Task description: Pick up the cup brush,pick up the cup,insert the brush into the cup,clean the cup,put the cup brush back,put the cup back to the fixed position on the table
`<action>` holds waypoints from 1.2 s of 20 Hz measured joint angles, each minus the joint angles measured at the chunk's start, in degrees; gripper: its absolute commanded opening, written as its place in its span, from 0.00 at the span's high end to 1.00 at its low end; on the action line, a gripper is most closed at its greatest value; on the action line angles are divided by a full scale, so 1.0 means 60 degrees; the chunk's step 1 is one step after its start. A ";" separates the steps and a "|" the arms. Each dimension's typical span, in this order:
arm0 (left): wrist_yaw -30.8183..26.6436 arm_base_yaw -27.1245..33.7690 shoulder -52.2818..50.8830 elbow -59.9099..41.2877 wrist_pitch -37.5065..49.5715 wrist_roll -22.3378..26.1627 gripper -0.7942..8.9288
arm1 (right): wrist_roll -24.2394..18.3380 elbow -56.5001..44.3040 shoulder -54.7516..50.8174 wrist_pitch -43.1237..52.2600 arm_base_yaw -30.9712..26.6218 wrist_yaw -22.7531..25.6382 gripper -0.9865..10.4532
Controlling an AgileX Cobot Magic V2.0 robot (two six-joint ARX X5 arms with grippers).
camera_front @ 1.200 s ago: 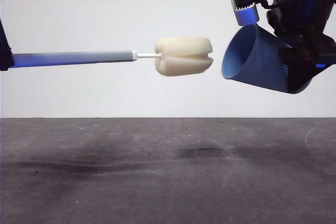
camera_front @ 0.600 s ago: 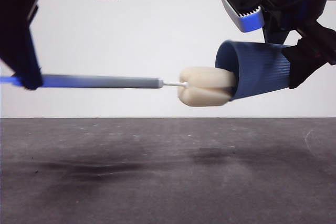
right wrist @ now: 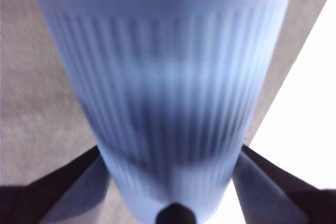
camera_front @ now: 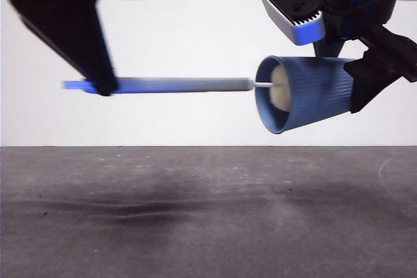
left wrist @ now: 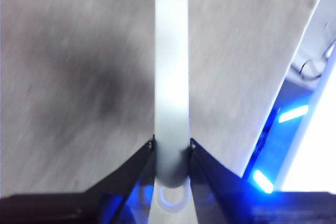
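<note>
The cream-yellow sponge head of my long grey cup brush (camera_front: 281,88) sits inside the ribbed blue plastic cup (camera_front: 309,92) — insertion done, scrubbing and returns remain. My left gripper (left wrist: 172,148) clamps the handle, my right gripper (right wrist: 173,182) grips the cup's base, above the dark grey table (camera_front: 208,226).

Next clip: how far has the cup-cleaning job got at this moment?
Both pickups look done: the left end effector grips the brush, the right end effector holds the cup on its side in the air. The sponge head sits inside the cup, so cleaning is in hand. Left: putting brush and cup back on the table.
</note>
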 measured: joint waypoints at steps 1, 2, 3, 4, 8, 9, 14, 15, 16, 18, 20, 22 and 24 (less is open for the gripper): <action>0.0040 -0.0055 0.0179 0.0004 0.0251 -0.0062 0.93 | 0.0004 0.0000 0.0004 -0.0004 0.0098 -0.0029 0.92; 0.0047 -0.0124 0.0382 0.0004 0.0488 -0.0153 0.93 | 0.0004 0.0000 0.0011 -0.0004 0.0193 -0.0040 0.92; 0.0047 -0.0168 0.0586 0.0004 0.0565 -0.0255 0.93 | 0.0007 0.0000 0.0015 -0.0044 0.0262 0.0000 0.92; 0.0044 -0.0200 0.0714 0.0004 0.0652 -0.0335 0.93 | 0.0004 0.0000 0.0018 -0.0058 0.0295 0.0018 0.92; 0.0011 -0.0262 0.0831 0.0000 0.0688 -0.0601 0.93 | 0.0098 0.0000 0.0018 -0.0102 0.0433 0.0175 0.92; -0.0029 -0.0262 0.0831 0.0000 0.0565 -0.0608 0.93 | 0.0178 0.0000 0.0018 -0.0106 0.0448 0.0142 0.92; -0.1162 -0.0211 0.0233 0.0004 -0.0867 -0.0594 0.93 | 0.0390 0.0000 0.0018 -0.0095 0.0561 -0.0076 0.92; -0.1417 -0.0175 0.0062 0.0004 -0.1242 -0.0586 0.93 | 0.0401 0.0000 0.0018 -0.0095 0.0561 -0.0076 0.92; -0.1603 -0.0124 -0.0117 0.0004 -0.1610 -0.0572 0.93 | 0.0404 0.0000 0.0018 -0.0091 0.0561 -0.0073 0.92; -0.1803 -0.0084 -0.0488 0.0004 -0.2364 -0.0579 0.93 | 0.0437 0.0000 0.0018 -0.0098 0.0557 -0.0073 0.92; -0.1821 -0.0080 -0.0841 0.0004 -0.2900 -0.0605 0.93 | 0.0441 0.0000 0.0018 -0.0109 0.0557 -0.0073 0.92; -0.1840 -0.0073 -0.1155 0.0004 -0.3093 -0.0608 0.93 | 0.0441 0.0000 0.0018 -0.0106 0.0557 -0.0076 0.92; -0.1843 -0.0073 -0.1257 0.0004 -0.3089 -0.0608 0.93 | 0.0444 0.0000 0.0018 -0.0106 0.0557 -0.0073 0.92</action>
